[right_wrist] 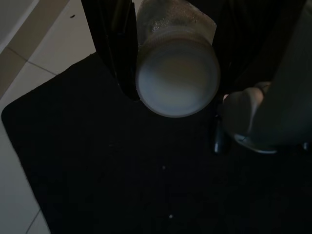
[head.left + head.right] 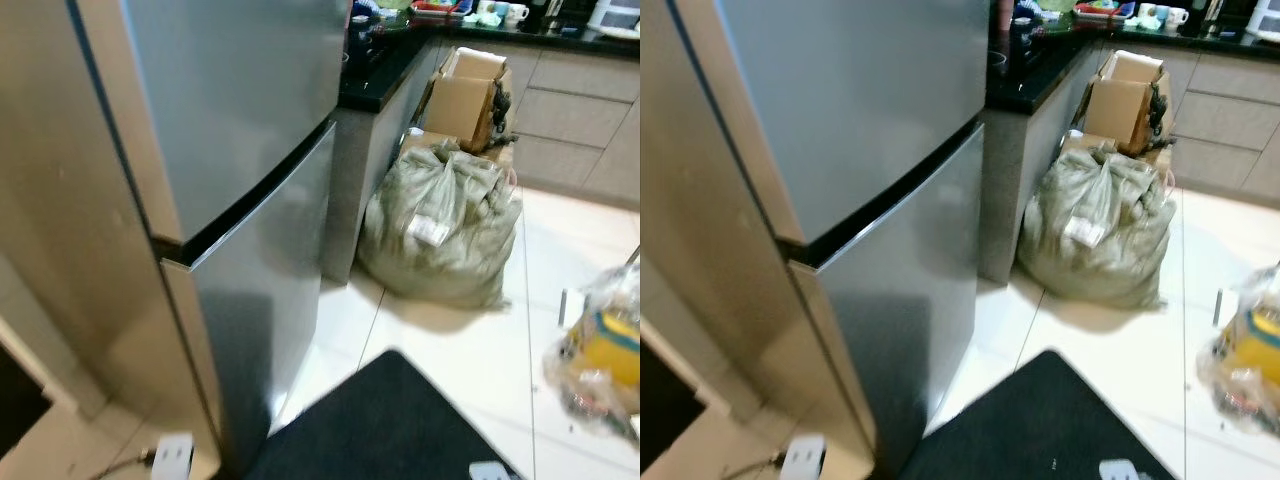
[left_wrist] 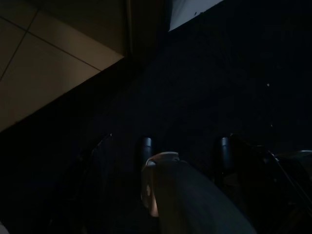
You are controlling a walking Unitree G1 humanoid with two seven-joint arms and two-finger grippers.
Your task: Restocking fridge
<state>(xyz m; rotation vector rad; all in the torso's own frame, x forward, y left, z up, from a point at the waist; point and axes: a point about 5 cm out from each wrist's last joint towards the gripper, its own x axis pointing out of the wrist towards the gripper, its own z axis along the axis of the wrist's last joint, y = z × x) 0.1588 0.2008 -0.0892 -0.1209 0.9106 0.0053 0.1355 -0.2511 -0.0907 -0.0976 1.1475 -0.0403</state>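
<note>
I see my right gripper (image 1: 170, 58) clamping a white-bottomed frosted plastic jar (image 1: 177, 73), upper centre; left gripper's spread indiscernible.

Fridge (image 2: 240, 150) brushed metal, satin sheen. Bench (image 2: 385, 65) top glossy black stone. Floor (image 2: 480, 340) glossy pale tile. Mat (image 2: 390, 425) matt black, rough. Sack (image 2: 440, 225) coarse woven plastic. Box (image 2: 465, 100) plain cardboard. Bag (image 2: 600, 350) clear crinkly plastic. Jar (image 1: 176, 73) frosted, smooth base.

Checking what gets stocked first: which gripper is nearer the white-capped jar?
Right. The right gripper has the white-capped jar between its fingers, above the black mat. The left arm is moving in shade over the same mat.
</note>
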